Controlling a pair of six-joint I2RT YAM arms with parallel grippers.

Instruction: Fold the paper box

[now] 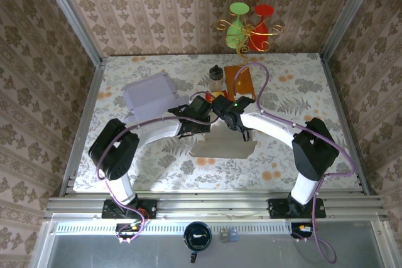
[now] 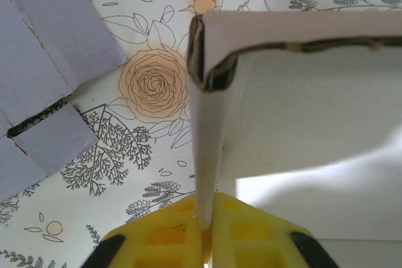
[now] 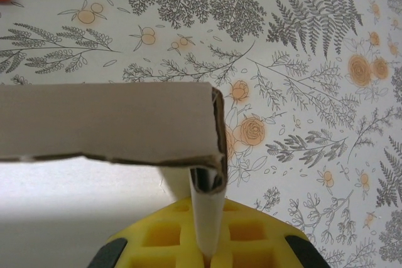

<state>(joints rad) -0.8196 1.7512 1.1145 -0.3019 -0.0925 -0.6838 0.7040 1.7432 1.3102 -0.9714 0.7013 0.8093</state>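
Nearest, both arm bases sit at the near edge of the counter (image 1: 157,169), and the arms reach inward to meet about mid-counter.

The paper box (image 1: 223,147) lies there between the two hands, somewhat closer to the near edge than to the far one. It is tan on the outside and pale inside.

- Left hand (image 2: 206,233): the yellow pads are clenched on a thin wall at the box's left end. The wall stands on edge between them, and a dark gap shows at the corner fold above.
- Right hand (image 3: 207,246): it is pinched shut the same way on a folded wall at the box's right end. A brown flap is bent across just over the grip.

Further back, toward the far-left corner, a lavender cardboard blank (image 1: 149,95) lies flat, apart from the box. Bare floral cloth shows between the two.

Near the middle of the far edge stands a small dark-capped bottle (image 1: 216,78), with an orange flat piece (image 1: 242,80) just beside it on the right.

Farthest, against the back wall, are a green goblet (image 1: 236,26) and a red goblet (image 1: 260,26) in gold wire.
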